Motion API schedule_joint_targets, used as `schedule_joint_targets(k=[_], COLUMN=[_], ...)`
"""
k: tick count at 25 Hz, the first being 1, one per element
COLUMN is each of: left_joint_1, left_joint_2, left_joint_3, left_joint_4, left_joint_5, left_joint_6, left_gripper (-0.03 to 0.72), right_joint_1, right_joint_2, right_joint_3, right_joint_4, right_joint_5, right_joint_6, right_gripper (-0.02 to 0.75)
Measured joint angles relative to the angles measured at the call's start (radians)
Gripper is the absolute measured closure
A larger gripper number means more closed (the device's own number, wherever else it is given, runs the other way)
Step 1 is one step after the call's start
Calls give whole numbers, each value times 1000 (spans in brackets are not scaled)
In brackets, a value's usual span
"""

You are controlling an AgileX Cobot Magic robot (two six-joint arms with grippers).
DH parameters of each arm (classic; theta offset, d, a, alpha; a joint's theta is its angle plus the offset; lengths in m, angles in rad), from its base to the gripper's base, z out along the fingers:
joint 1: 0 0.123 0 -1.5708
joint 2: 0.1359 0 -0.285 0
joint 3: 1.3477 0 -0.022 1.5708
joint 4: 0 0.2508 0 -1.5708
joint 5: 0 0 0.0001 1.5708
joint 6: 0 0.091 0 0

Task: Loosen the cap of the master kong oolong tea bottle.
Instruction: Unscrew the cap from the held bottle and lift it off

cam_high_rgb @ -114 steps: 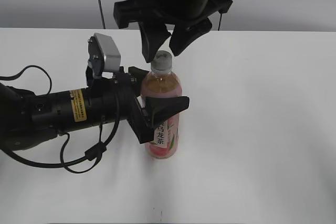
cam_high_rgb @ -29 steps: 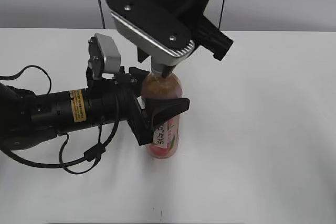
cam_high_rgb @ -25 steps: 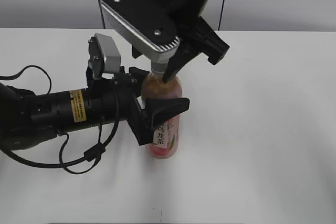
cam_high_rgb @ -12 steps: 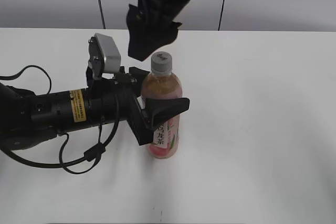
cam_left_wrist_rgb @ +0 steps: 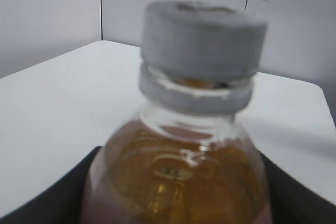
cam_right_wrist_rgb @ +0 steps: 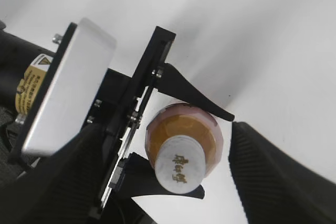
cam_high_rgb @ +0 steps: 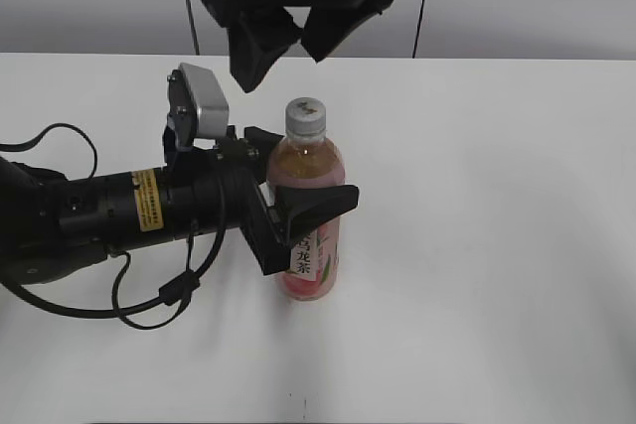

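Master kong oolong tea bottle [cam_high_rgb: 308, 215] stands upright on the white counter [cam_high_rgb: 497, 245], near the middle of your exterior view, and your left claw [cam_high_rgb: 298, 208] is pinching its body below the shoulder, one finger on each side. The cap [cam_high_rgb: 305, 116] sits on the neck with its collar ring in place below it; in the left wrist view nothing shows whether the seal has been broken, so I cannot tell if it has loosened at all. Your right claw [cam_high_rgb: 288, 37] hangs above the cap, toward 11 o'clock from it, spread wide and touching nothing.

My judgement: the hold is secured, while the twist itself may well need to be done or repeated, so you would have to bring the right claw down over the cap.

For writing, the cap top carries a small dark mark of Chinese characters, clearest in the right wrist view. The bottle's white label strip shows vertical dark characters, partly hidden by the left claw. A yellow sticker [cam_high_rgb: 147, 200] on the left arm bears print too small to read.
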Motion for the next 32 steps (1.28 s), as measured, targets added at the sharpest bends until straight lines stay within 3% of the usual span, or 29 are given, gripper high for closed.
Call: schedule_joint_targets(k=[13, 26, 32], left_joint_1=[0, 0, 0], left_joint_2=[0, 0, 0], left_joint_3=[0, 0, 0], left_joint_4=[-1, -1, -1], left_joint_5=[1, 1, 1], left_joint_6=[0, 0, 0], left_gripper=[233, 233, 233], right_joint_1=[0, 0, 0], right_joint_2=[-28, 22, 23], right_joint_3=[76, 78, 78], right_joint_4=[-19, -20, -34], right_joint_5=[3, 3, 3], right_joint_6=[161, 173, 173], right_gripper=[206, 251, 356])
